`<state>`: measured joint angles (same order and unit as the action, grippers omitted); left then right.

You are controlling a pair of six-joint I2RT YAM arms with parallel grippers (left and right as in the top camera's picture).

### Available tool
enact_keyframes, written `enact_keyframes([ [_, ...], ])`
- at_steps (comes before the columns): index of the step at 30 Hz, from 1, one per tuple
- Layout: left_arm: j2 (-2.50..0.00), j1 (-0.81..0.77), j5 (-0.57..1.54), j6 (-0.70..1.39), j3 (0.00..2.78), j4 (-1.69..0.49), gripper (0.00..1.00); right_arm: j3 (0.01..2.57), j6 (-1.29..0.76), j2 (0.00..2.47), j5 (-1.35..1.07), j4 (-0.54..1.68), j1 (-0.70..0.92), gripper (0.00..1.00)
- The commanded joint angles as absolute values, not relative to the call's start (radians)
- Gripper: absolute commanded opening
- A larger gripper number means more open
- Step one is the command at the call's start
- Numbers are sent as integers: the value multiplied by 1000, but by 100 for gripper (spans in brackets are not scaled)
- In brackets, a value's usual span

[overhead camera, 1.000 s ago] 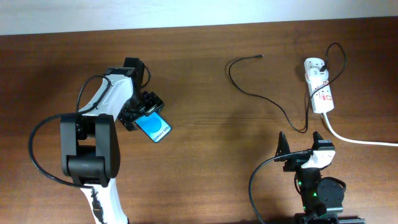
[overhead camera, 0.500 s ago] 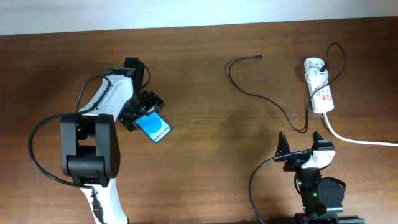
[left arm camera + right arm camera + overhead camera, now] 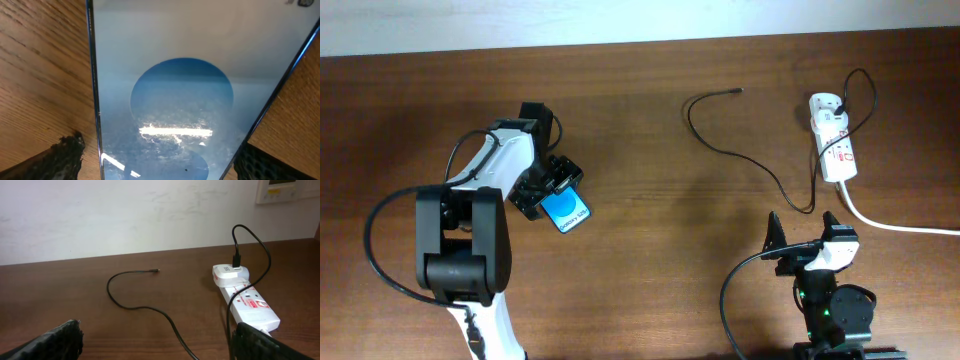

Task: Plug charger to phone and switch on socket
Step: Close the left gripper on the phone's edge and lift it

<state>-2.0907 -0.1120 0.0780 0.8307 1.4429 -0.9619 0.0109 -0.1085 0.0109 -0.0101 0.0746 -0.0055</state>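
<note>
Indoor room, wooden table (image 3: 640, 120), white wall (image 3: 125, 215)

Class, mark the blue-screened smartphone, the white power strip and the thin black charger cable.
Blue-screened smartphone (image 3: 566, 210): overhead view, screen centre.
White power strip (image 3: 837, 148): overhead view, mid body.
Thin black charger cable (image 3: 156, 270): right wrist view, connector tip.

We found the table (image 3: 650, 200) evenly lit from above, with soft, faint shadows. A white streak of glare crossed the phone (image 3: 182, 95) in our left wrist view, slightly soft close up.

Blue-screened phone (image 3: 566, 210) lying left, black charger (image 3: 689, 112) plugged into white socket (image 3: 834, 150)
</note>
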Motion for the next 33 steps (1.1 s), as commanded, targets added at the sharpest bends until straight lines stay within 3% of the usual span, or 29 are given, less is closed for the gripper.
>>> enact_keyframes([
  [1, -2128, -111, 85, 723, 1404, -926, 99, 6, -112, 4, -22, 78, 1, 98],
  [5, -2128, -111, 82, 634, 1404, -912, 99, 6, -112, 4, -22, 78, 1, 98],
  [16, -2128, -111, 83, 643, 1401, -902, 99, 6, -112, 4, -22, 78, 1, 98],
  [26, -2128, -112, 87, 665, 1399, -902, 92, 6, -112, 4, -23, 78, 1, 98],
  [30, -2128, -112, 91, 665, 1384, -902, 99, 6, -112, 4, -22, 78, 1, 98],
  [33, -2128, -112, 91, 666, 1369, -901, 98, 6, -112, 4, -22, 78, 1, 98],
])
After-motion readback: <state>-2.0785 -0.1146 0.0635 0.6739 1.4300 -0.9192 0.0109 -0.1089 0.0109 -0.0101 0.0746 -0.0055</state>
